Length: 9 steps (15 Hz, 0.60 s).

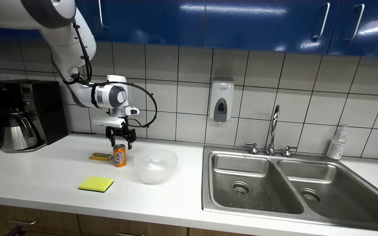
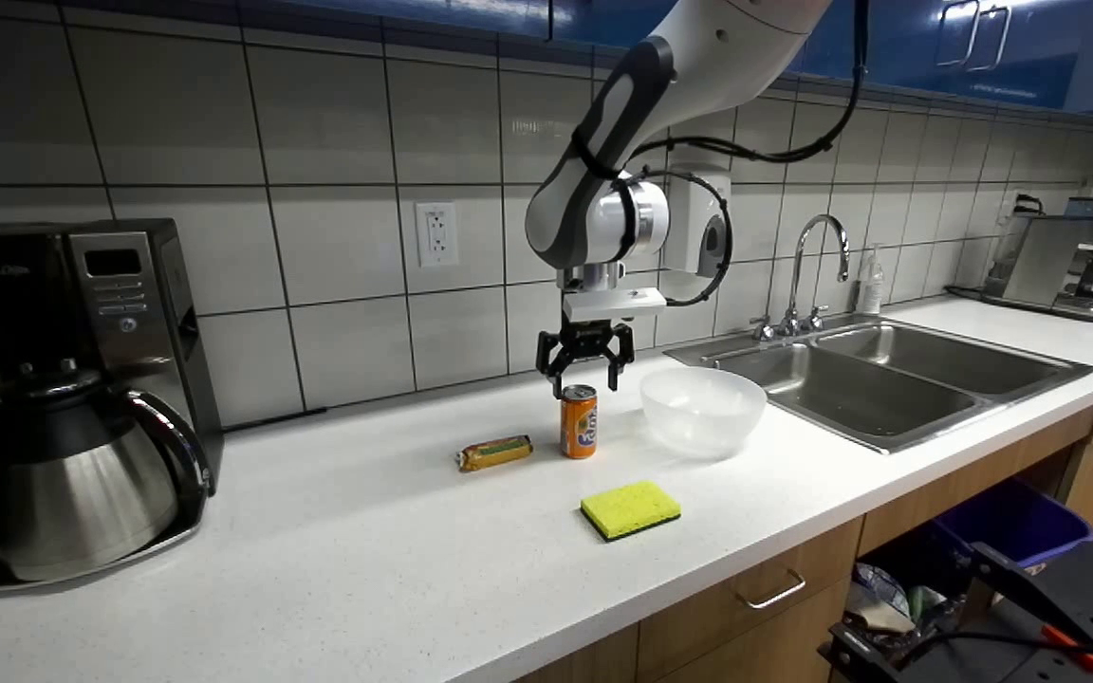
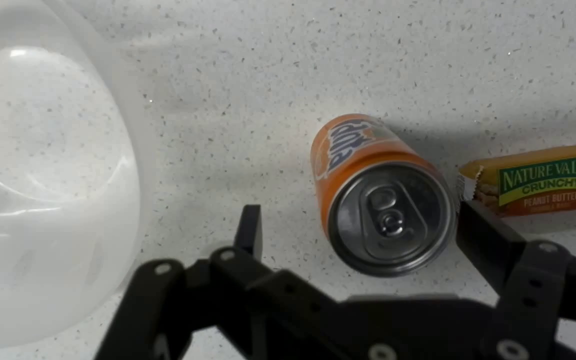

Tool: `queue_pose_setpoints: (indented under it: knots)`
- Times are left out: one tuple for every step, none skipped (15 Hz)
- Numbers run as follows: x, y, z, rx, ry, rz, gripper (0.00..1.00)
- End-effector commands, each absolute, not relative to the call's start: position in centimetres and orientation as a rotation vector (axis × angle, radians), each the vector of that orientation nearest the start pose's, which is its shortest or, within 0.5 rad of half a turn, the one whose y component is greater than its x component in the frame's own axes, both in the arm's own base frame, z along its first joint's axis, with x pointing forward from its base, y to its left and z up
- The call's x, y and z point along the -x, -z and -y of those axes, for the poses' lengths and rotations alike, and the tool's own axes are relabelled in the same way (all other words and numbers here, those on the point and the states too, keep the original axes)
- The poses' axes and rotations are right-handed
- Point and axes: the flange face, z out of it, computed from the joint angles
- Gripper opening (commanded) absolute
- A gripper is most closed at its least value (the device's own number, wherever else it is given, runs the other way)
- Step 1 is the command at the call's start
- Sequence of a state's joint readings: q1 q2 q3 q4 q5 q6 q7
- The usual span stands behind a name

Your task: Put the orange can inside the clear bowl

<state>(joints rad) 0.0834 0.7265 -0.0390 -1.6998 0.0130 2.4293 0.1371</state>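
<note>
The orange can (image 1: 119, 156) stands upright on the white counter in both exterior views (image 2: 578, 427). Its silvery top faces the camera in the wrist view (image 3: 388, 220). The clear bowl (image 1: 156, 168) stands beside the can on the sink side; it also shows in the exterior view (image 2: 704, 417) and at the left of the wrist view (image 3: 68, 260). My gripper (image 1: 121, 146) is open and points down just above the can. In the wrist view the fingers (image 3: 359, 215) stand on either side of the can top, with the right finger nearer to it. Nothing is held.
A wrapped granola bar (image 2: 495, 453) lies close beside the can, near the right finger in the wrist view (image 3: 543, 180). A yellow-green sponge (image 1: 96, 184) lies nearer the counter's front edge. A steel sink (image 1: 254, 183) and a coffee maker (image 2: 91, 408) stand at opposite ends.
</note>
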Motion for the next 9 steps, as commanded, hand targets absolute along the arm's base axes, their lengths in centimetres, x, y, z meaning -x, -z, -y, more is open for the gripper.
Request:
queue_pose_setpoints:
  knots:
    - [-67.6,-16.2,-3.3,3.172,0.007,-0.132,1.0]
    - [-67.5,-15.8,-3.3,3.172,0.0,-0.132,1.0]
    - [-67.5,-15.5,-3.4,3.173,-0.004,-0.132,1.0]
    - [-67.4,-15.3,-3.4,3.173,-0.009,-0.13,1.0]
    - [-67.4,-15.2,-3.5,3.17,-0.013,-0.126,1.0]
    - [-67.4,-15.1,-3.5,3.17,-0.012,-0.125,1.0]
    - [-67.4,-15.0,-3.6,3.172,-0.01,-0.12,1.0]
    - [-67.4,-14.9,-3.7,3.173,-0.007,-0.117,1.0]
    - [-67.5,-14.9,-3.8,3.173,-0.004,-0.114,0.85]
